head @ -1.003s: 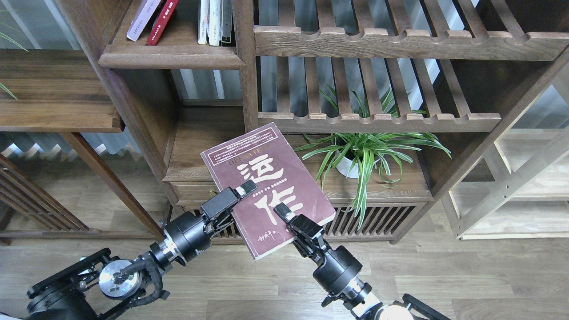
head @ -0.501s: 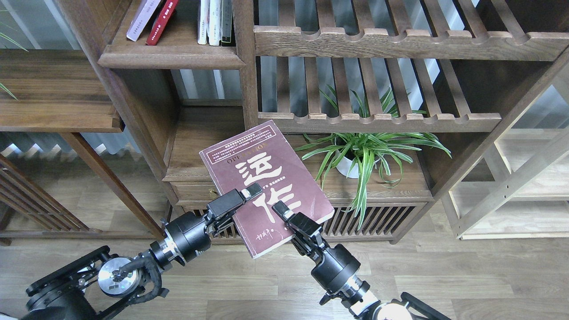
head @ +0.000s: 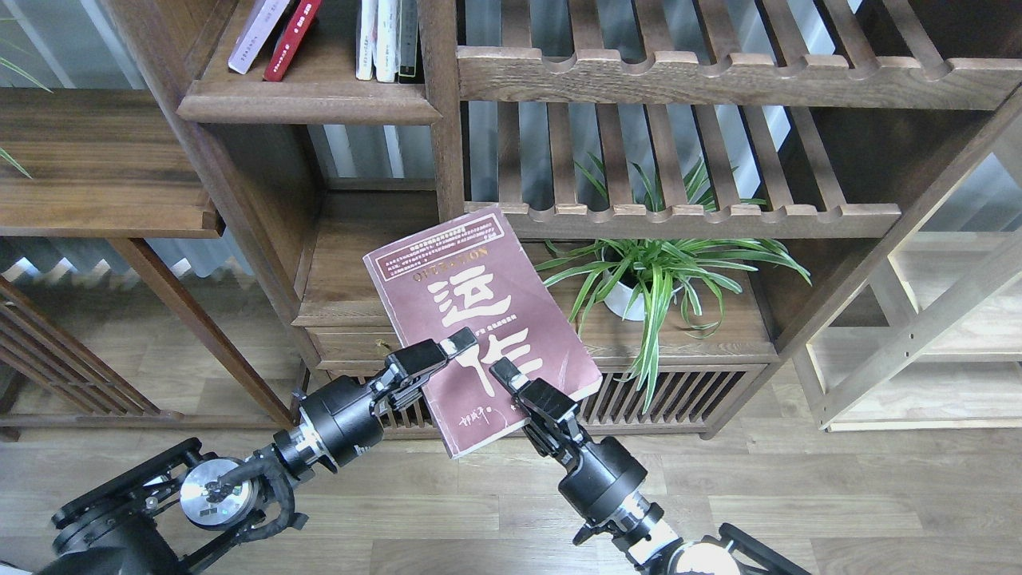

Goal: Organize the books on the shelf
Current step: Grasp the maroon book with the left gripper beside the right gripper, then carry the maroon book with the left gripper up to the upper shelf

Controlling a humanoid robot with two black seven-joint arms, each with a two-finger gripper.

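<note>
- My left jaws (head: 435, 357) come in from the lower left and are clamped on the left edge of the maroon book (head: 479, 319); the upper finger lies across its cover, just left of the lower white character.
- My right jaws (head: 519, 387) come up from the lower right and grip the same book near its bottom edge, with one finger (head: 505, 372) pressed on the cover over the lower part of that character.
- The maroon book is held in the air between both arms, cover toward me, tilted so its top leans left. Its upper corner overlaps the scalloped front rail of the slatted rack (head: 679, 216) in this view; I cannot tell whether they touch.
- The shelf (head: 307, 100) sits at the upper left, well above the held book, with a rounded front edge.
- On that shelf the red book (head: 291, 40) and the pale book (head: 255, 33) lean side by side toward the right, the pale one on the left.
- Further right on the same shelf, thin white-spined volumes (head: 386, 38) stand upright against the bookcase post (head: 443, 112).
- A potted plant (head: 655, 275) with long green leaves stands on a low cabinet (head: 703, 343), just right of the held book.
- Wooden floor (head: 798, 495) lies under both arms.
</note>
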